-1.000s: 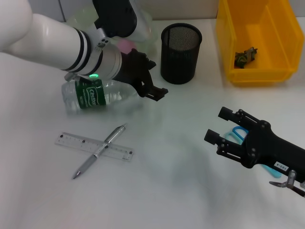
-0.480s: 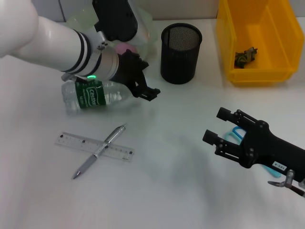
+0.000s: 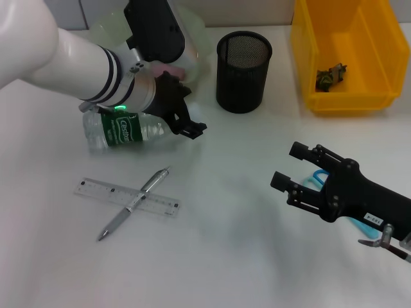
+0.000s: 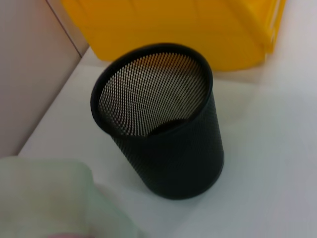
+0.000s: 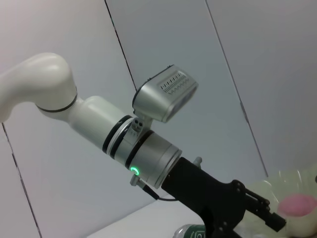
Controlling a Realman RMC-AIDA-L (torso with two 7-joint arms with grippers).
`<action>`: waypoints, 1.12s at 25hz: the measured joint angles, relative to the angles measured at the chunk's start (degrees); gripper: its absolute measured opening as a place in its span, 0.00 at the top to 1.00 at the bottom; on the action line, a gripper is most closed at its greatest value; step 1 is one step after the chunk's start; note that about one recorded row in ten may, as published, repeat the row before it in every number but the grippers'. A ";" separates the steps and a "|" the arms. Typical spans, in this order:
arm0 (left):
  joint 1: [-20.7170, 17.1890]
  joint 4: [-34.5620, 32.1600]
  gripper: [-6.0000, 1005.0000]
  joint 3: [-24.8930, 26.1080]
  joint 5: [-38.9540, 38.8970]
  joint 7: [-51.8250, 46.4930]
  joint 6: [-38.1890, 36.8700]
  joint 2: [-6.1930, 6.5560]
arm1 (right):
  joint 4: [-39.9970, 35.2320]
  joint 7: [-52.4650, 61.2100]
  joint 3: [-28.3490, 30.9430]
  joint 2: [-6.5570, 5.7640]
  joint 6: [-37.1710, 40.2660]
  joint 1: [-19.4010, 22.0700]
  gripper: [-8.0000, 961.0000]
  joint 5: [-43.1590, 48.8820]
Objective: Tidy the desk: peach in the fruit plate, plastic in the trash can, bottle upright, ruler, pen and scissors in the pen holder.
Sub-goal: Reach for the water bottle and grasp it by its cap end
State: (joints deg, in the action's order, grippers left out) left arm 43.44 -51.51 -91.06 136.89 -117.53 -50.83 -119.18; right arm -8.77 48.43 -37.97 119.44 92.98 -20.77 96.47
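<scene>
A clear bottle (image 3: 122,129) with a green label lies on its side at the left. My left gripper (image 3: 188,109) is open right at its neck end. The pink peach (image 3: 172,67) rests in the pale translucent fruit plate (image 3: 194,33) just behind that arm; the peach (image 5: 297,204) also shows in the right wrist view. The black mesh pen holder (image 3: 244,63) stands upright. A clear ruler (image 3: 108,191) and a silver pen (image 3: 138,199) lie crossed near the front left. Blue scissors (image 3: 316,179) are mostly hidden under my open right gripper (image 3: 286,167). Dark plastic (image 3: 331,74) sits in the yellow trash can (image 3: 379,58).
The pen holder (image 4: 163,129) fills the left wrist view, with the yellow trash can (image 4: 173,25) behind it and the plate's rim (image 4: 49,198) in a corner. The left gripper (image 5: 267,214) is seen from the right wrist view, above the bottle (image 5: 193,231).
My left gripper has drawn back to the left, closer to the bottle's neck. The right gripper has edged slightly left over the scissors.
</scene>
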 joint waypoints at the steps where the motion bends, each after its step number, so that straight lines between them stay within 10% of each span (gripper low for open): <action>1: 0.16 0.43 0.25 -0.01 0.03 0.00 0.19 0.00 | 0.05 0.02 0.00 0.00 -0.04 -0.10 0.15 0.01; 28: 1.85 4.40 0.25 -2.45 1.63 -0.75 4.48 0.00 | 0.69 0.83 0.00 -0.09 -1.52 -1.88 0.15 -0.06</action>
State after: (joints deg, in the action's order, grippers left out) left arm 45.29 -47.11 -93.51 138.52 -118.28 -46.35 -119.18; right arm -8.08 49.26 -37.97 119.35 91.46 -22.65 96.41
